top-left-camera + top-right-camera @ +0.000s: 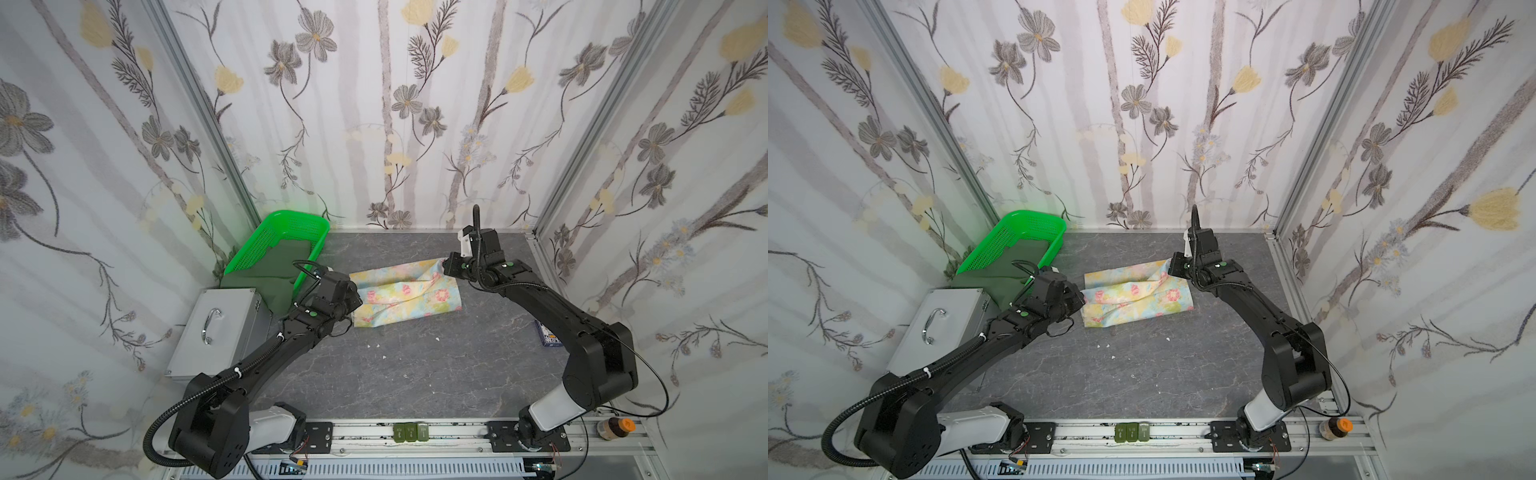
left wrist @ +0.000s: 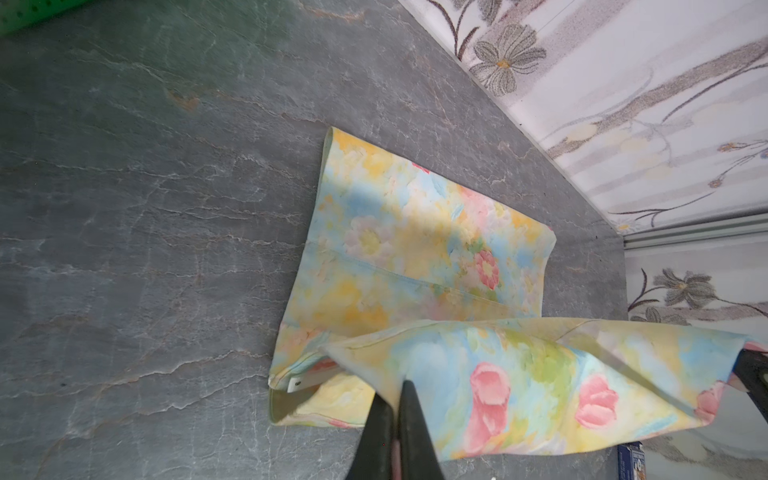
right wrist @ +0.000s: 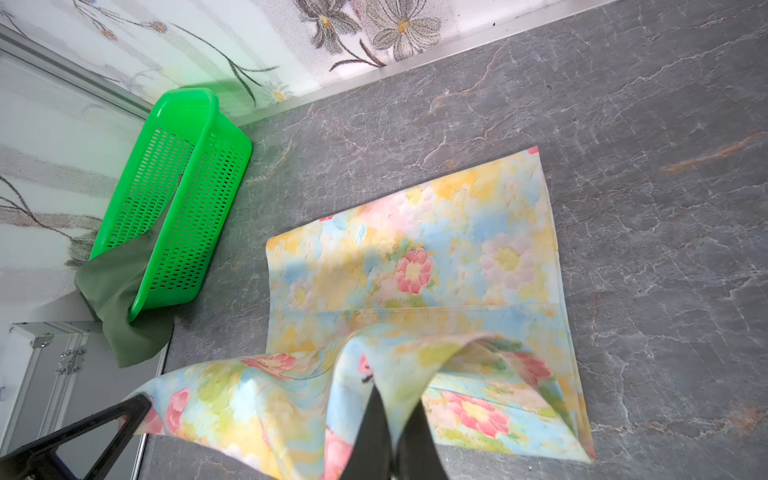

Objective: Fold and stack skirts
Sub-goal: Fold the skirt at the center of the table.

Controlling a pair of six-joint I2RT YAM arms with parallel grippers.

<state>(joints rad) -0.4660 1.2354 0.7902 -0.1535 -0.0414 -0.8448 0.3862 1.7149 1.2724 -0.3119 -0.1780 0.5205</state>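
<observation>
held a lifted edge of the pale yellow-blue, pink-flowered cloth skirt (image 1: 399,297) in left gripper (image 2: 397,388) and right gripper (image 3: 390,397), both clamped on it; risked a skewed fold if carried unevenly.

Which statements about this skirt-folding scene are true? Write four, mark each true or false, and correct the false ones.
1. The left gripper and right gripper are both shut on the floral skirt. True.
2. The dark green skirt lies folded mid-table. False: it spills out of the green basket.
3. A silver case sits beside the green basket. True.
4. The floral skirt lies fully flat. False: its held edge is raised off the table.
</observation>
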